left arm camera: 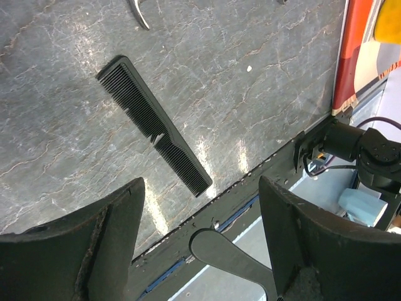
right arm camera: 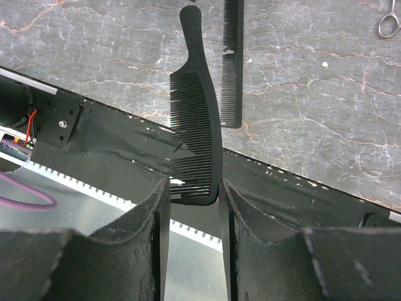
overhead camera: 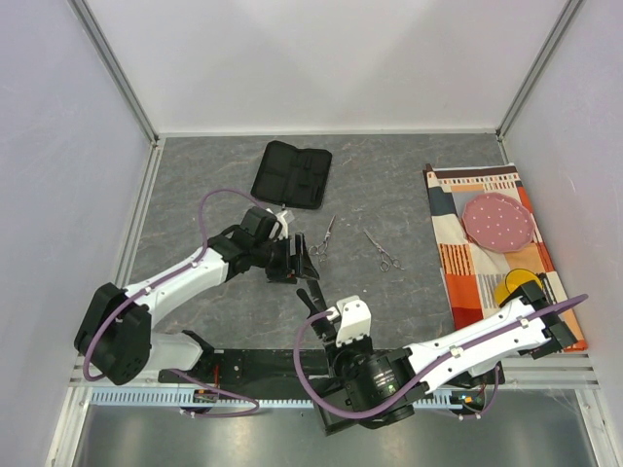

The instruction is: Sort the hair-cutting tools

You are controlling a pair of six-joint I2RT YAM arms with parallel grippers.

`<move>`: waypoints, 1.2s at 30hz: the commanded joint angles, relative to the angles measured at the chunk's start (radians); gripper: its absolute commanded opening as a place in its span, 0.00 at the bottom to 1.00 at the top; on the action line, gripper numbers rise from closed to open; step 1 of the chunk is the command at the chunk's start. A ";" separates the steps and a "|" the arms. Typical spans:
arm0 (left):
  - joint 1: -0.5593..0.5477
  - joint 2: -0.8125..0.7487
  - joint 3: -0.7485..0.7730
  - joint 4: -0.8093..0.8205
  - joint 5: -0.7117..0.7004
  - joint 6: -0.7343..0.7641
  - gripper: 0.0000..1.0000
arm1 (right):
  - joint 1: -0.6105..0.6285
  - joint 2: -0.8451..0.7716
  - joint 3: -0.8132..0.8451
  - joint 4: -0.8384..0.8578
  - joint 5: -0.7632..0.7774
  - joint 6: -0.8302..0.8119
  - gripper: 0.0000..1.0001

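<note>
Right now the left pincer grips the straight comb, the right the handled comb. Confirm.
No: the left pincer is open; the straight comb lies on the table, per the left wrist view. The right pincer grips the handled comb.

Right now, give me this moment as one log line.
right gripper: shut on handled comb | left gripper: open above straight comb | scissors, second scissors: lying on table

left wrist: scissors (left arm camera: pixel 139 14) cut by top edge, only a curved sliver shows | right wrist: straight comb (right arm camera: pixel 231 69) runs off the top; handled comb (right arm camera: pixel 197 125) wide end hidden between right gripper (right arm camera: pixel 195 185) fingers; scissor loop (right arm camera: pixel 388 24) clipped at corner (which pair, cannot tell)
</note>
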 commanded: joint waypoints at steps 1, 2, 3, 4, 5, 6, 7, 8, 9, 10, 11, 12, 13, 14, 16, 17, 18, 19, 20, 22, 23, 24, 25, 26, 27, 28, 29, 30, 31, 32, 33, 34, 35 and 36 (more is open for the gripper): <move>0.004 0.003 0.018 0.014 0.029 0.029 0.79 | 0.010 -0.031 -0.006 -0.129 0.054 0.023 0.06; 0.004 -0.002 0.015 0.025 0.061 0.025 0.79 | 0.010 -0.031 -0.004 -0.128 0.068 0.024 0.06; 0.004 -0.003 0.012 0.030 0.076 0.014 0.79 | 0.010 -0.033 -0.004 -0.128 0.076 0.026 0.06; 0.004 -0.008 0.004 0.034 0.092 0.008 0.79 | 0.012 -0.033 -0.003 -0.128 0.085 0.029 0.06; 0.004 -0.018 -0.002 0.040 0.122 -0.003 0.79 | 0.010 -0.035 -0.001 -0.129 0.099 0.030 0.06; 0.004 -0.025 -0.005 0.050 0.139 -0.009 0.79 | 0.012 -0.035 0.000 -0.129 0.108 0.032 0.06; 0.004 -0.031 -0.011 0.051 0.155 -0.014 0.79 | 0.010 -0.035 0.002 -0.129 0.115 0.032 0.06; 0.004 -0.035 -0.014 0.051 0.180 -0.021 0.79 | 0.012 -0.033 0.003 -0.128 0.123 0.030 0.06; 0.004 -0.051 -0.016 0.050 0.190 -0.026 0.79 | 0.010 -0.031 0.005 -0.129 0.135 0.030 0.06; 0.004 -0.060 -0.025 0.051 0.205 -0.029 0.79 | 0.009 -0.031 0.009 -0.129 0.143 0.030 0.06; 0.004 -0.069 -0.028 0.051 0.213 -0.038 0.79 | 0.010 -0.028 0.012 -0.129 0.148 0.030 0.07; 0.004 -0.084 -0.033 0.053 0.222 -0.043 0.79 | 0.009 -0.027 0.012 -0.129 0.158 0.030 0.07; 0.004 -0.095 -0.044 0.060 0.242 -0.049 0.79 | 0.007 -0.021 0.017 -0.128 0.163 0.029 0.07; 0.004 -0.103 -0.048 0.065 0.254 -0.061 0.79 | 0.005 -0.019 0.020 -0.128 0.168 0.027 0.07; 0.004 -0.129 -0.062 0.079 0.283 -0.077 0.79 | -0.001 -0.009 0.026 -0.128 0.174 0.023 0.07; 0.004 -0.138 -0.068 0.083 0.293 -0.092 0.79 | 0.001 -0.007 0.028 -0.128 0.177 0.023 0.07; 0.004 -0.146 -0.070 0.085 0.297 -0.097 0.78 | -0.001 -0.004 0.031 -0.129 0.178 0.023 0.07; 0.004 -0.164 -0.077 0.085 0.305 -0.101 0.77 | -0.001 0.005 0.038 -0.129 0.180 0.017 0.07; 0.004 -0.170 -0.077 0.088 0.313 -0.110 0.77 | -0.001 0.010 0.043 -0.129 0.183 0.015 0.07; 0.004 -0.189 -0.085 0.099 0.337 -0.121 0.74 | -0.001 0.022 0.054 -0.128 0.186 0.009 0.07; 0.004 -0.193 -0.088 0.102 0.343 -0.129 0.72 | 0.001 0.027 0.058 -0.129 0.186 0.007 0.07; 0.004 -0.198 -0.091 0.102 0.346 -0.132 0.69 | -0.001 0.030 0.063 -0.129 0.186 0.006 0.07; 0.004 -0.206 -0.096 0.100 0.349 -0.135 0.68 | -0.001 0.036 0.071 -0.129 0.185 0.006 0.07; 0.004 -0.209 -0.097 0.102 0.351 -0.140 0.67 | 0.001 0.042 0.074 -0.129 0.180 0.001 0.07; 0.004 -0.213 -0.100 0.100 0.351 -0.141 0.63 | -0.001 0.044 0.078 -0.129 0.178 0.000 0.07; 0.004 -0.216 -0.105 0.102 0.351 -0.144 0.61 | -0.001 0.051 0.086 -0.129 0.175 -0.003 0.06; 0.005 -0.218 -0.107 0.106 0.354 -0.149 0.61 | -0.001 0.056 0.088 -0.128 0.171 -0.003 0.06; 0.004 -0.221 -0.110 0.109 0.354 -0.150 0.60 | -0.001 0.059 0.089 -0.128 0.168 -0.003 0.06; 0.004 -0.221 -0.110 0.109 0.354 -0.153 0.59 | -0.001 0.064 0.094 -0.129 0.163 -0.005 0.06; 0.004 -0.227 -0.110 0.109 0.351 -0.158 0.58 | 0.001 0.067 0.097 -0.128 0.157 -0.005 0.06; 0.004 -0.227 -0.110 0.111 0.345 -0.159 0.57 | 0.004 0.070 0.101 -0.128 0.155 -0.003 0.06; 0.004 -0.229 -0.107 0.111 0.342 -0.163 0.56 | 0.005 0.076 0.104 -0.128 0.155 -0.002 0.06; 0.004 -0.229 -0.105 0.111 0.342 -0.164 0.56 | 0.008 0.077 0.108 -0.129 0.154 -0.002 0.06; 0.004 -0.232 -0.099 0.113 0.336 -0.166 0.54 | 0.012 0.085 0.111 -0.128 0.149 0.001 0.06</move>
